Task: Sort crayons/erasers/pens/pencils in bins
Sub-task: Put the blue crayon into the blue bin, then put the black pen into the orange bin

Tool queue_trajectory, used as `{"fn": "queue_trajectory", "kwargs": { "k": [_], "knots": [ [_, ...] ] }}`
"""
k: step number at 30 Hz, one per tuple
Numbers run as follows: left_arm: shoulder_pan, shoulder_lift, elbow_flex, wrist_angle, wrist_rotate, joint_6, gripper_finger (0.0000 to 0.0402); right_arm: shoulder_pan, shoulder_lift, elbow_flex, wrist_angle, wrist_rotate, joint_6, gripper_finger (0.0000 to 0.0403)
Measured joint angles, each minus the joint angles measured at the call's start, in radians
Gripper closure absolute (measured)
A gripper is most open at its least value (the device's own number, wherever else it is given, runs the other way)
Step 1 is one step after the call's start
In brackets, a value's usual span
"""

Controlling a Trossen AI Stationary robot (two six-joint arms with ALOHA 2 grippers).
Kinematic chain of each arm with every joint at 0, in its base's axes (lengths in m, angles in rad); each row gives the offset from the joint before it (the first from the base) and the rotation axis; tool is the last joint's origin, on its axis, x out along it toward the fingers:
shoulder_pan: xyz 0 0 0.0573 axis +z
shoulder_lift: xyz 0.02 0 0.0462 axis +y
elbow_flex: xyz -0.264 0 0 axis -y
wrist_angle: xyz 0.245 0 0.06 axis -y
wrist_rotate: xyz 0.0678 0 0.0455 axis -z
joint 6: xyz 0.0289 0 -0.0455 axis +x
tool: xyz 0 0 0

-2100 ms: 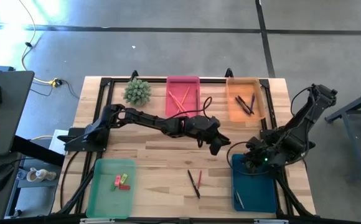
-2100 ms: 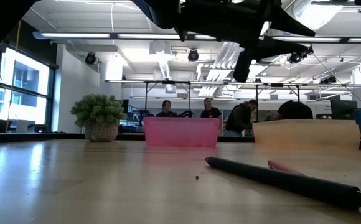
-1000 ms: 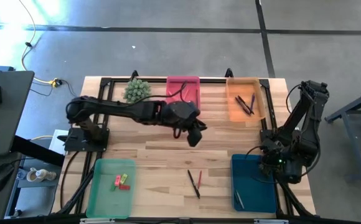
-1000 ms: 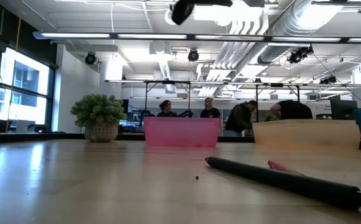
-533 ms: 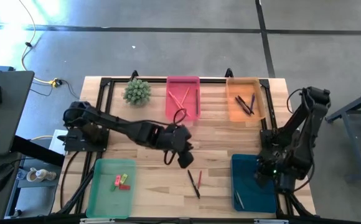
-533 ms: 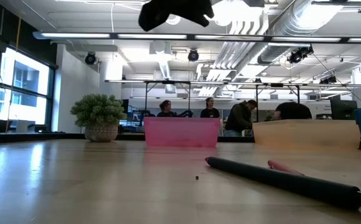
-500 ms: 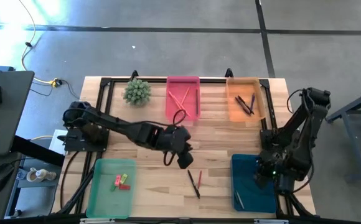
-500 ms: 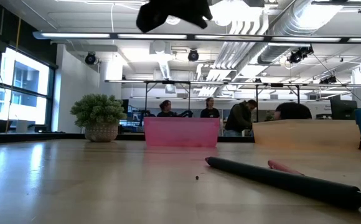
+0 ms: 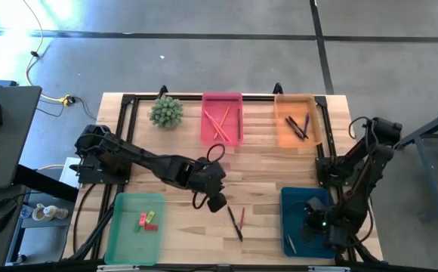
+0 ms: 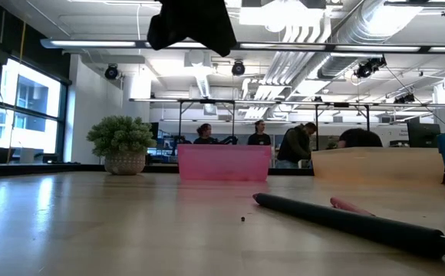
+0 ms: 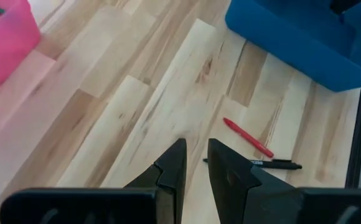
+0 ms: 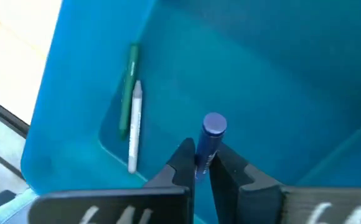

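A blue pen [image 12: 210, 142] stands roughly upright, long axis running up out of the right gripper [image 12: 200, 163], whose fingers are clamped on it above the teal bin [image 9: 298, 205] at the near right. It has a rounded cap. The left gripper [image 11: 194, 163] hovers mid-table with fingers slightly apart, empty, near a red pen [image 11: 248, 137] and a black pen [image 11: 264, 164].

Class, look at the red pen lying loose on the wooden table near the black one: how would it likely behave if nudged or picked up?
The red pen looks straight and thin, so probably stiff and light. Its round slim body lies flat on the smooth wooden table, so a sideways nudge would likely roll it, perhaps against the black pen beside it. Lying so low, it may slip from the fingers.
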Motion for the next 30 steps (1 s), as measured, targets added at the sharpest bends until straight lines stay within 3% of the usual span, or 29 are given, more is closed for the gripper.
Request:
{"fn": "queue_trajectory", "kwargs": {
  "k": [5,18,30],
  "knots": [
    [0.002,0.0,0.0,-0.001,0.001,0.026,0.0347,-0.026,0.019,0.0,0.014,-0.021,0.002,0.0367],
    [0.002,-0.002,0.0,-0.004,0.062,0.108,0.0347,-0.045,0.019,0.022,0.032,-0.02,0.041,0.0228],
    [0.002,-0.107,0.001,-0.022,0.072,0.181,0.0347,-0.082,0.019,0.204,-0.268,0.036,0.034,0.025]
  ]
}}
